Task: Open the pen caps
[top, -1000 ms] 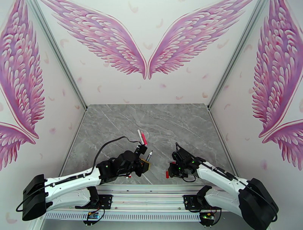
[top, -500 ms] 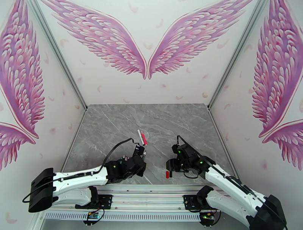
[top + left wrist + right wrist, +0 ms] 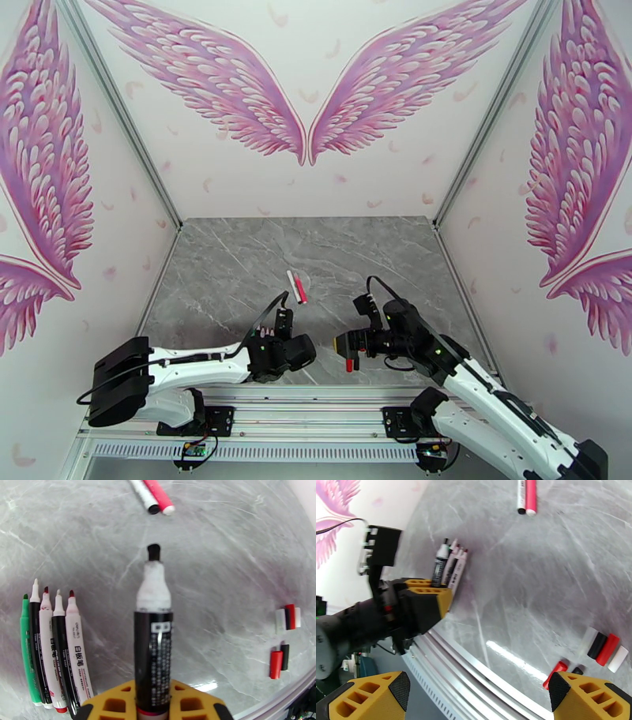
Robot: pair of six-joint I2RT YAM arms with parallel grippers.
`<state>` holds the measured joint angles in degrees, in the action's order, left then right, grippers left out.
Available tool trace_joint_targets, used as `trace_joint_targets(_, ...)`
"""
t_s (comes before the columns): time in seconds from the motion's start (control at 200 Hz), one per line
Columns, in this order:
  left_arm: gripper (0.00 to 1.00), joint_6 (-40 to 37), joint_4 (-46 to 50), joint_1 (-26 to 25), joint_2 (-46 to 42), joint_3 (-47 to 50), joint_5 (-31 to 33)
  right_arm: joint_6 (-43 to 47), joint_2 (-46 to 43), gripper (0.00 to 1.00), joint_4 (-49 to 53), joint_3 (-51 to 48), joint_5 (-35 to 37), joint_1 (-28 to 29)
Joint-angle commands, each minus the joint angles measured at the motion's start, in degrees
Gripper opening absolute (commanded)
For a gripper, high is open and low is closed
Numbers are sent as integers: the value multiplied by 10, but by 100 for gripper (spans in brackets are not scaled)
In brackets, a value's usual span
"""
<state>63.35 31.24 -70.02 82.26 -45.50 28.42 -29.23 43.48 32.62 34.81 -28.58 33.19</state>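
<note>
My left gripper [image 3: 154,695] is shut on an uncapped pen [image 3: 153,638] with a black barrel, white neck and black tip, held low over the table. Beside it on the left, several uncapped pens [image 3: 51,653] lie in a row. Two capped pens [image 3: 154,495], one pink and one white, lie farther out. The pulled-off pen caps [image 3: 288,618] sit to the right, with a red and a black one [image 3: 277,662] nearer the edge. My right gripper [image 3: 478,701] is open and holds nothing, hovering near the caps [image 3: 604,647]. From above, the left gripper [image 3: 294,350] and right gripper [image 3: 341,345] face each other.
The metal rail [image 3: 316,391] runs along the table's near edge just behind both grippers. Grey marble tabletop [image 3: 237,260] stretches out toward the back wall. The left arm's black cable [image 3: 265,316] loops above its wrist.
The left arm has pulled back and lowered the black pen toward the row of uncapped pens. The right gripper has turned to point left, near the caps.
</note>
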Motion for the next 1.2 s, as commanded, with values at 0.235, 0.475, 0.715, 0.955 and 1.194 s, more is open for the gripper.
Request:
trace_joint_targets(0.235,0,28,78,7,95,-68,31,10,-50,99,33,17,56,6)
trace_joint_targets(0.475,2,42,120,11,152,-100,32,12,-53,99,58,13,78,6)
trace_joint_targets(0.715,5,59,155,18,175,-109,29,11,-50,99,57,11,89,6)
trace_joint_targets(0.955,10,61,160,21,190,-114,26,12,-45,99,56,10,90,6)
trace_joint_targets(1.194,20,58,172,20,190,-123,33,12,-38,99,53,8,89,6)
